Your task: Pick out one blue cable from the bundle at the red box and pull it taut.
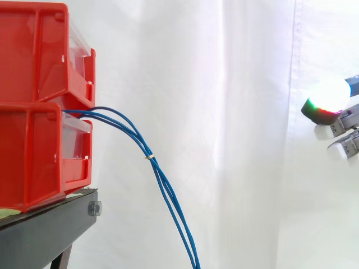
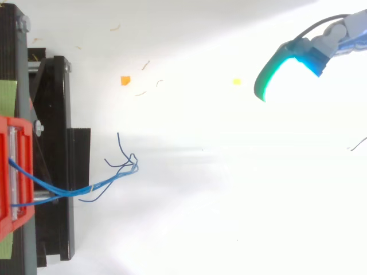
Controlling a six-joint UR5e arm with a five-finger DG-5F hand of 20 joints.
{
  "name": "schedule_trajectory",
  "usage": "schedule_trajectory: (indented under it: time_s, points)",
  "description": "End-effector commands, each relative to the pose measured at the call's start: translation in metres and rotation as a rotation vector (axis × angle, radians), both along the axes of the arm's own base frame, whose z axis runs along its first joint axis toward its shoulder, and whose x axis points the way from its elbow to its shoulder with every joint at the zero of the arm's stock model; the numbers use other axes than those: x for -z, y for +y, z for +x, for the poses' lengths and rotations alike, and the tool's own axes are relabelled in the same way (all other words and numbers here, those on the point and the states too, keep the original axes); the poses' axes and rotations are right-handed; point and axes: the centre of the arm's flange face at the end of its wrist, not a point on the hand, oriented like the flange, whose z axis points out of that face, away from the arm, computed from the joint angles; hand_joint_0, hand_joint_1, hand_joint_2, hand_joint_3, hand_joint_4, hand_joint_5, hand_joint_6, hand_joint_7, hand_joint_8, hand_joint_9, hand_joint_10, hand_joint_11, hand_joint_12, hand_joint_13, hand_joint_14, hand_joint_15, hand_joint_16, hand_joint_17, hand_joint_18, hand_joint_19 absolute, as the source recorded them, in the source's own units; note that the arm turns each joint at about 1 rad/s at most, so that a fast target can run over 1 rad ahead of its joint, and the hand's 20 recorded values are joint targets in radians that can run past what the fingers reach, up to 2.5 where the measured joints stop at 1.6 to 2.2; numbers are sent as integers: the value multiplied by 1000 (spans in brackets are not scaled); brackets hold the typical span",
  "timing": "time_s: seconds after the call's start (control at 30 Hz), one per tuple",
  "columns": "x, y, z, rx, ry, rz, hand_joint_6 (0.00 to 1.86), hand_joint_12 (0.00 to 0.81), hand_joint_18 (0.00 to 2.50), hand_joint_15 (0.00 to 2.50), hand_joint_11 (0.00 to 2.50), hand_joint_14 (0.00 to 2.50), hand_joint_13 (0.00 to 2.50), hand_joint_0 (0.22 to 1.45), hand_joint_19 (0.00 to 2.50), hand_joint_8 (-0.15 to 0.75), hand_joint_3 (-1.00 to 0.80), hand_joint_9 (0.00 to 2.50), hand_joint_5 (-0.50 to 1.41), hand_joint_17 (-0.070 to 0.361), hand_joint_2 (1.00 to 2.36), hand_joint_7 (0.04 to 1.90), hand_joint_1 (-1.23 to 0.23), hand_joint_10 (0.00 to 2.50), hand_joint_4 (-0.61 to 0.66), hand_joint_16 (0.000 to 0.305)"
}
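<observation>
Far right of blue cables (image 1: 151, 158), robot hand (image 1: 331, 103)

Clear room between my hand (image 1: 332, 111) at 3 o'clock and the blue cables (image 1: 163, 180) drooping toward 6 o'clock, red bins (image 1: 35, 112) stacked on the black stand (image 1: 45, 231) walling off 9 o'clock, white curtain (image 1: 235, 112) behind.

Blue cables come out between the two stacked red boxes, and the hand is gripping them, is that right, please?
Not quite: the blue cables come out between the two stacked red boxes, but the side view shows the hand well clear of them.
</observation>
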Motion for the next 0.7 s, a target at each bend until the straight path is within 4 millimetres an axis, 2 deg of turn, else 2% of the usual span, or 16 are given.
schedule_trajectory:
  time_s: [0.0, 0.13, 0.2, 0.3, 0.37, 0.43, 0.5, 0.67]
  points:
    - [0, 0, 0, 0, 2, -5, 501, 293, 198, 0, 0, 0, 331, 442, 139, 187, -500, 377, -243, 107, 1000, 553, -469, 0, 128, 48]
    - [1, -4, 1, 39, -1, -24, 501, 294, 204, 0, 0, 0, 345, 446, 151, 193, -500, 391, -240, 105, 1000, 556, -465, 0, 135, 47]
    - [12, -8, 8, 87, 0, -45, 501, 295, 212, 0, 0, 0, 350, 446, 149, 194, -500, 390, -240, 106, 1000, 561, -463, 0, 135, 47]
    - [32, -9, 22, 118, -13, -59, 501, 294, 213, 0, 0, 0, 348, 448, 162, 193, -500, 386, -241, 105, 1000, 565, -463, 0, 134, 47]
    - [34, -8, 30, 120, -39, -59, 501, 295, 214, 0, 0, 0, 347, 447, 155, 194, -500, 385, -241, 105, 1000, 567, -474, 0, 135, 47]
    - [38, -8, 46, 135, -67, -65, 501, 296, 215, 0, 0, 0, 346, 444, 154, 195, -500, 385, -241, 106, 1000, 567, -490, 0, 137, 47]
    - [49, -8, 60, 140, -50, -81, 501, 299, 221, 0, 0, 0, 345, 438, 152, 198, -500, 381, -242, 106, 1000, 569, -515, 0, 139, 47]
    - [58, -3, 82, 124, -46, -112, 501, 297, 229, 0, 26, 0, 347, 433, 148, 202, -500, 403, -241, 104, 1000, 577, -577, 0, 147, 46]
